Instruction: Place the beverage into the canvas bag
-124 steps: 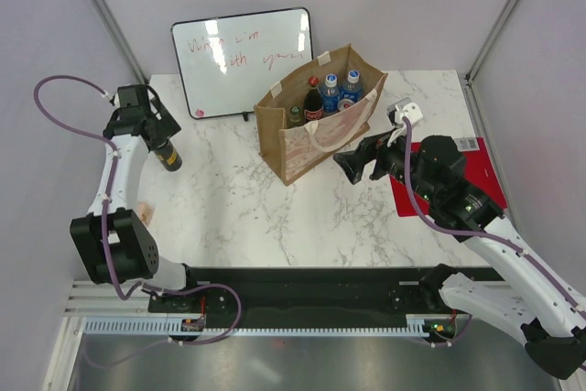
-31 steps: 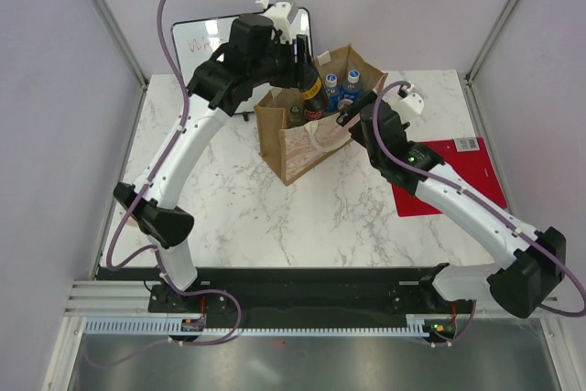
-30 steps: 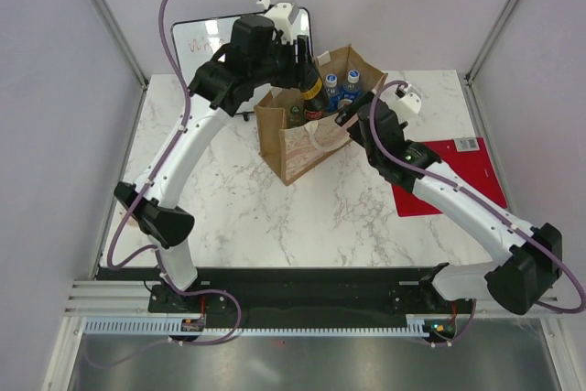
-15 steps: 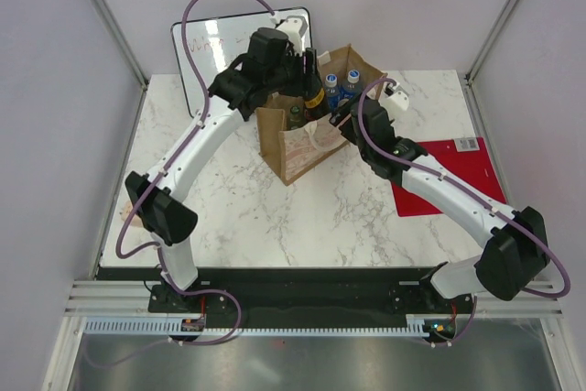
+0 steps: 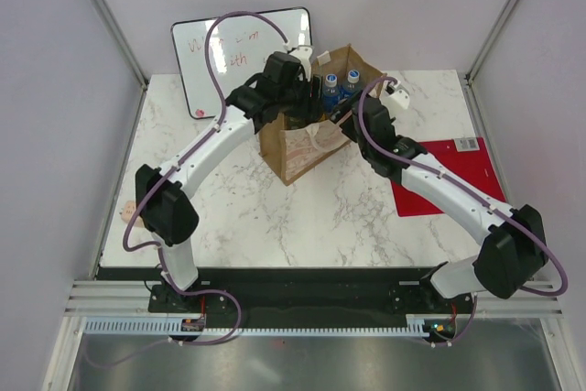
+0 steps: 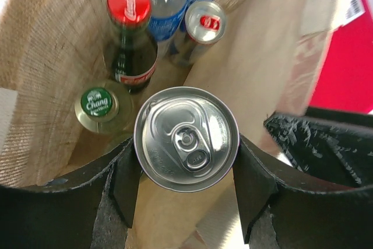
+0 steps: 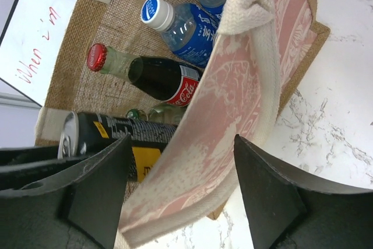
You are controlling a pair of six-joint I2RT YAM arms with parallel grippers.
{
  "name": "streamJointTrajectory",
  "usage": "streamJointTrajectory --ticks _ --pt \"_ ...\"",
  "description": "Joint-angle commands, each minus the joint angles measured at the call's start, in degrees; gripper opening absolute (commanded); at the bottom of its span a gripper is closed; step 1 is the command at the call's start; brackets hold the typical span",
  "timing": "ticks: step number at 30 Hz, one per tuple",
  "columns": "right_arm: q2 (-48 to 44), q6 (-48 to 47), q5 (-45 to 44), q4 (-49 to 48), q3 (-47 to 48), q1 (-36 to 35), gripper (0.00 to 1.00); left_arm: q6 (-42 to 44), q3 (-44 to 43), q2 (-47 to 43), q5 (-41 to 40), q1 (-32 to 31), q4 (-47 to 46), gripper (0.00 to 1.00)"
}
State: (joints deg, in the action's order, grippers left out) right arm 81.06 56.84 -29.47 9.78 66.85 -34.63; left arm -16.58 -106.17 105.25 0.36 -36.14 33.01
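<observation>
The canvas bag [image 5: 295,151] stands at the back middle of the table, its mouth open. My left gripper [image 5: 295,98] is shut on a black can with a silver top [image 6: 186,138], held upright inside the bag's mouth above the bottles. In the right wrist view the can [image 7: 111,135] shows just inside the rim. My right gripper [image 7: 183,188] is open, its jaws on either side of the bag's red-printed side wall [image 7: 250,80], beside a white handle [image 7: 247,4]. It also shows in the top view [image 5: 341,118].
In the bag stand a red-capped cola bottle [image 6: 129,4], a green-capped bottle [image 6: 96,102], a silver can [image 6: 205,20] and blue-labelled water bottles [image 7: 175,24]. A whiteboard [image 5: 206,48] leans behind the bag. A red mat [image 5: 458,180] lies at the right.
My left gripper has come over from the far left with the can and gone down into the bag's mouth. My right gripper has moved to the bag's right wall and stayed there.
</observation>
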Motion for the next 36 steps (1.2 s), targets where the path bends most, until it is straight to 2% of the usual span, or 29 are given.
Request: streamJointTrajectory --ticks 1,4,7,10,11,13,21,36 --pt "3.93 0.38 -0.50 -2.75 1.35 0.53 0.76 -1.53 0.70 -4.62 0.08 -1.04 -8.76 0.02" --pt "4.90 0.12 1.60 -2.66 1.09 0.97 0.70 -1.79 1.93 -4.88 -0.10 -1.04 -9.63 0.02" --pt "3.41 -0.32 2.57 -3.97 -0.66 0.88 0.58 -1.79 2.81 -4.71 -0.18 -1.13 -10.16 0.02" --pt "1.56 -0.24 1.88 -5.38 -2.86 0.88 0.30 -1.79 1.94 -3.13 -1.49 -1.21 -10.69 0.02" --pt "1.04 -0.24 1.27 -5.30 -3.04 0.97 0.14 -1.70 1.67 -2.69 -1.85 -1.30 -10.60 0.02" --pt "0.68 -0.33 1.44 -5.30 -3.22 0.97 0.02 -1.70 0.97 -1.98 -2.82 -1.56 -10.69 0.02" --pt "-0.37 -1.47 6.53 -8.28 -3.39 0.88 0.00 -1.53 0.53 1.79 -3.70 -1.65 -11.57 0.02" --pt "-0.81 -2.61 7.15 -8.46 -3.22 0.88 0.00 -0.21 0.88 6.81 -5.37 -2.09 -11.48 0.02"
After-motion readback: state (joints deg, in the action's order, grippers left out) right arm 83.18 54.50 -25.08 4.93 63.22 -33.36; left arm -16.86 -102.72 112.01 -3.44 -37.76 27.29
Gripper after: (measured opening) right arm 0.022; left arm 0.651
